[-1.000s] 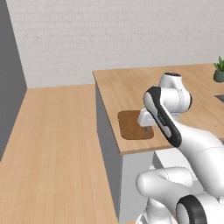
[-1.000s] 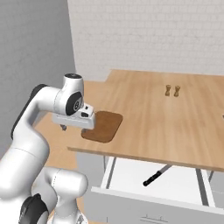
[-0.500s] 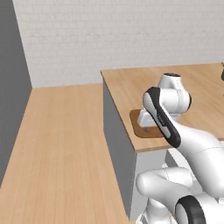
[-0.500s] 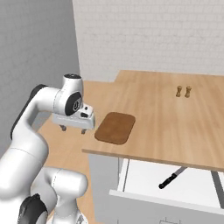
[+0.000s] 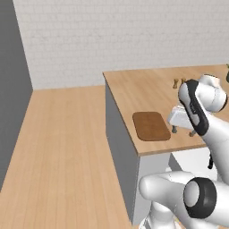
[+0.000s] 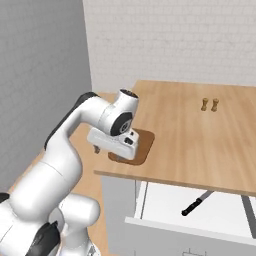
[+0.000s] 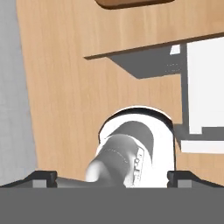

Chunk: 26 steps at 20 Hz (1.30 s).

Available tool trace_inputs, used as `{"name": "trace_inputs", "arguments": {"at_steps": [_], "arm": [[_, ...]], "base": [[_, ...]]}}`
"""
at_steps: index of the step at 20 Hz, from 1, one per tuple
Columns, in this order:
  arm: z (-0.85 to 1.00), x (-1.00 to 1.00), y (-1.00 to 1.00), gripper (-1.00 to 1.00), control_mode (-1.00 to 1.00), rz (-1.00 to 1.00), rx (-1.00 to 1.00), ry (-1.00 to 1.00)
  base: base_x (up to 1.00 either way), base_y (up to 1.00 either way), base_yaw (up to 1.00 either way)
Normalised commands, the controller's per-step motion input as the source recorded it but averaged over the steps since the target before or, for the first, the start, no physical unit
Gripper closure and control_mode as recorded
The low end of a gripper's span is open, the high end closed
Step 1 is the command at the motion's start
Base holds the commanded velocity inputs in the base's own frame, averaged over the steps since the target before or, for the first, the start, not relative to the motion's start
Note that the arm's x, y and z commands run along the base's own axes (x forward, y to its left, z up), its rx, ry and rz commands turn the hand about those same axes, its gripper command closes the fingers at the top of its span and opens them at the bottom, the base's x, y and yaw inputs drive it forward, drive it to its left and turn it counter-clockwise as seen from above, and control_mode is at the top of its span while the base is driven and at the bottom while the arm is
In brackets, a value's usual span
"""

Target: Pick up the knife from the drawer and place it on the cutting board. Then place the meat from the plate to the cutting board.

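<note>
1. Near the front left corner of the table (image 5: 134, 89) I see one cutting board (image 5: 151, 125), dark brown, lying flat on the tan wooden top; nothing lies on it.
2. One claw (image 5: 183, 130) hangs high in front of the table's front edge, short of the board, though it shows beside the board's right edge in the left base view. In the right base view the claw (image 6: 102, 150) covers part of the cutting board (image 6: 142, 146).
3. The claw is spread to its widest and I see nothing between its two fingers; one fingertip (image 7: 43, 176) shows at the bottom of the hand view, far from the other one.
4. One drawer (image 6: 190, 210) stands pulled out under the front edge of the table, white inside.
5. One knife (image 6: 197, 202) lies in this drawer, with the black handle toward the front of the drawer and the thin grey blade toward the back, under the table edge. It lies at a slant, well apart from the claw.
6. In the hand view I see a part of the board (image 7: 131, 3) at the top edge and a corner of the white drawer (image 7: 205, 83) at the right.
7. Two small brown shakers (image 6: 209, 104) stand side by side further back on the table, well apart from the board.
8. One dark thing, perhaps a plant (image 5: 227, 71), shows at the right edge of the left base view; I cannot tell more.
</note>
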Motion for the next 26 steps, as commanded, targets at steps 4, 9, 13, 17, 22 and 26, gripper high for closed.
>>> {"name": "trace_inputs", "arguments": {"at_steps": [4,9,13,17,22,26], "arm": [[0.00,0.00,-0.92,-1.00,-1.00,-0.05,0.14,0.00],[0.00,0.13,-0.39,-1.00,-1.00,-0.05,0.01,0.10],[-0.14,0.00,-0.02,-1.00,-1.00,-0.10,-0.19,0.20],[-0.44,0.00,0.00,-1.00,-1.00,-0.02,-0.26,0.26],[-0.60,-0.37,-0.13,-1.00,-1.00,-0.01,-0.04,0.02],[-0.57,-0.29,-0.40,-1.00,-1.00,-0.03,0.00,0.00]], "base": [[0.00,0.00,0.00],[0.00,0.00,0.00],[0.00,0.00,0.00],[0.00,0.00,0.00],[0.00,0.00,0.00],[0.00,0.00,0.00]]}}
